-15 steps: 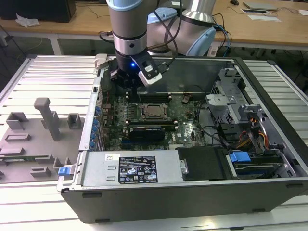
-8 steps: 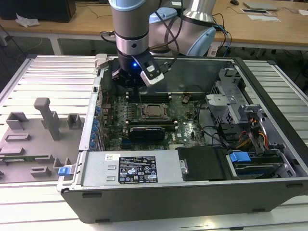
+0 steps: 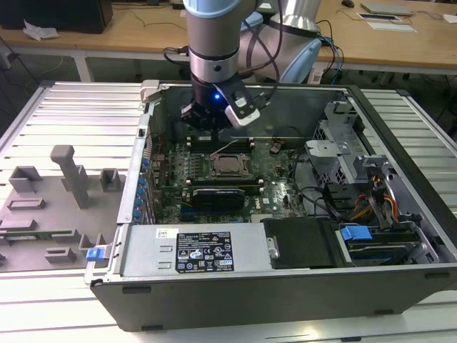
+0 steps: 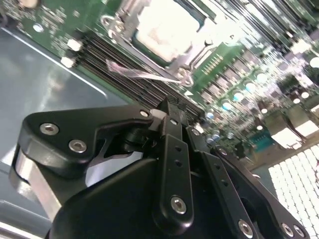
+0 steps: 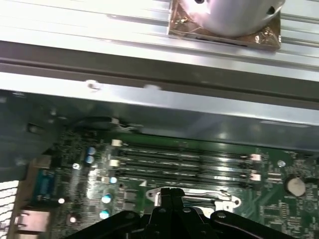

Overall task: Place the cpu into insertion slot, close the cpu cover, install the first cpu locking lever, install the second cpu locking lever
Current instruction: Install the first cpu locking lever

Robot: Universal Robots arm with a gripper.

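Silver cpu (image 4: 167, 30) in insertion slot (image 3: 213, 171), end effector (image 4: 169, 106) closed

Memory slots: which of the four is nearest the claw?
The slot bordering the silver socket bracket, where the claw is, farthest from the case wall.

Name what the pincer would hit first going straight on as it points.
Likely the memory slots beside the cpu; the pincer hangs just over them, though depth is unclear.

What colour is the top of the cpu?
The cpu has a dull silver-grey metal top, glinting pale under the light. It shows best in the second wrist view.
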